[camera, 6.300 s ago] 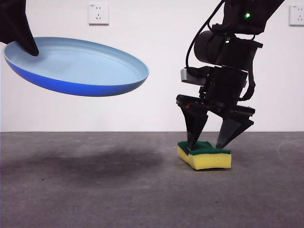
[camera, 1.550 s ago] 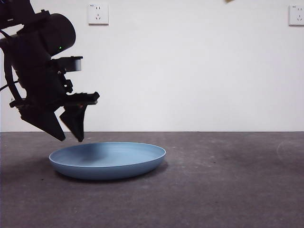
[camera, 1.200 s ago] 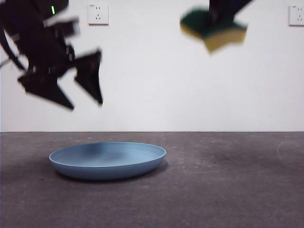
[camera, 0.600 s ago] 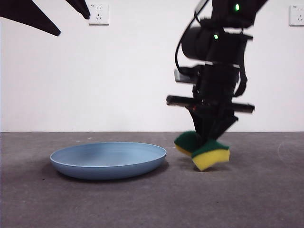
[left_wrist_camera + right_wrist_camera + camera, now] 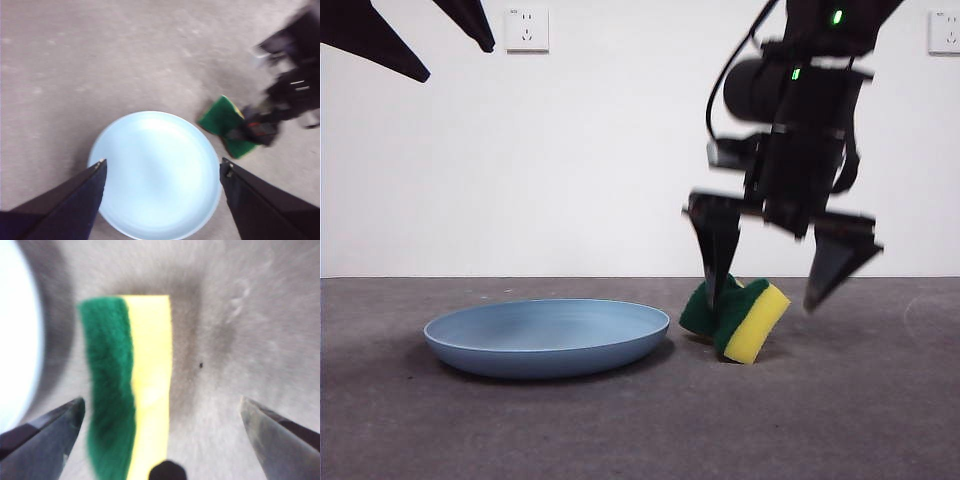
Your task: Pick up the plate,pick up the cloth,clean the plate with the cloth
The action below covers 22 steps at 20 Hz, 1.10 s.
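The light-blue plate [image 5: 548,335] lies flat on the table, left of centre, with nothing touching it. Just right of its rim the cloth [image 5: 740,315], a yellow sponge with a green scouring layer, rests tilted on one edge on the table. My right gripper [image 5: 762,300] hangs open straddling the sponge, one fingertip [image 5: 712,290] right at its green side. The right wrist view shows the sponge [image 5: 130,405] free between the spread jaws of that gripper [image 5: 161,402], and the plate [image 5: 12,340] at the side. My left gripper [image 5: 163,161] is open high above the plate [image 5: 155,172], holding nothing.
In the front view my left gripper [image 5: 452,60] shows only as two black tips at the top left. The grey table [image 5: 840,420] extends bare to the right and front of the sponge. A white wall with sockets [image 5: 527,28] stands behind.
Half a second ago my right gripper was shut on the sponge just above the table; now its jaws have spread and the sponge rests tilted on the table. The left gripper stays high.
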Available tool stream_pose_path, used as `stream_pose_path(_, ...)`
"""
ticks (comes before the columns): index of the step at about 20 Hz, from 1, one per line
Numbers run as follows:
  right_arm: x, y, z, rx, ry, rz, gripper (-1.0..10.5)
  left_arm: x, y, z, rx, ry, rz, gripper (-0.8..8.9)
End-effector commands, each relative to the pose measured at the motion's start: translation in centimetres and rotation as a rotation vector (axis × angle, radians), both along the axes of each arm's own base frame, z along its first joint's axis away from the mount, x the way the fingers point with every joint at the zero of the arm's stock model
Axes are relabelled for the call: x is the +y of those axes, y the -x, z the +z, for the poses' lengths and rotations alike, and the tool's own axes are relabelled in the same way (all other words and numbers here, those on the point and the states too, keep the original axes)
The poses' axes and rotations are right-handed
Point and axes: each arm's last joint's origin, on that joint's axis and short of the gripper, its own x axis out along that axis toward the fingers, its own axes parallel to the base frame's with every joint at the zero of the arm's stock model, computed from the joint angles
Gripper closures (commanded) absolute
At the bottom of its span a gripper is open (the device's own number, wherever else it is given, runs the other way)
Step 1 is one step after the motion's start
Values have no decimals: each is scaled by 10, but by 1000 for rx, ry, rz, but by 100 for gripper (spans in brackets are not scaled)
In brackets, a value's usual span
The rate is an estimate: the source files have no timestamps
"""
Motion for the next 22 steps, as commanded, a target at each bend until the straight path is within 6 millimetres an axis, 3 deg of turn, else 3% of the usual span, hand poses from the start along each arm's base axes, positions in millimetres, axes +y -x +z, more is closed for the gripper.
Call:
stream_pose_path(1, -4, 12, 31, -68, -37, 4, 415, 0, -1, 0, -17, -16, 20, 437)
stream_pose_path(6, -23, 52, 100, -208, -103, 4, 423, 0, -1, 0, -27, -35, 25, 438)
stream_pose_path(8, -33, 71, 125, -276, -141, 12, 610, 0, -1, 0, -28, -35, 26, 441)
stream_pose_path(9, -38, 83, 140, -328, -158, 29, 782, 0, -1, 0, -29, -34, 25, 454)
stream_pose_path(10, -42, 92, 151, -370, -170, 45, 924, 0, -1, 0, -32, -35, 24, 555)
stream_pose_path(11, -47, 104, 163, -423, -185, 63, 955, 0, -1, 0, -37, -36, 20, 727)
stream_pose_path(12, -51, 115, 173, -463, -204, 67, 956, 0, -1, 0, -42, -41, 14, 823)
stream_pose_path(13, -56, 124, 181, -497, -221, 68, 956, 0, -2, 0, -48, -47, 7, 821)
stream_pose_path(18, -76, 163, 208, -675, -285, 85, 957, 1, 7, 12, -121, -16, -1, 821)
stream_pose_path(22, -89, 191, 199, -815, -271, 21, 957, 5, 28, 29, -239, 1, 12, 821)
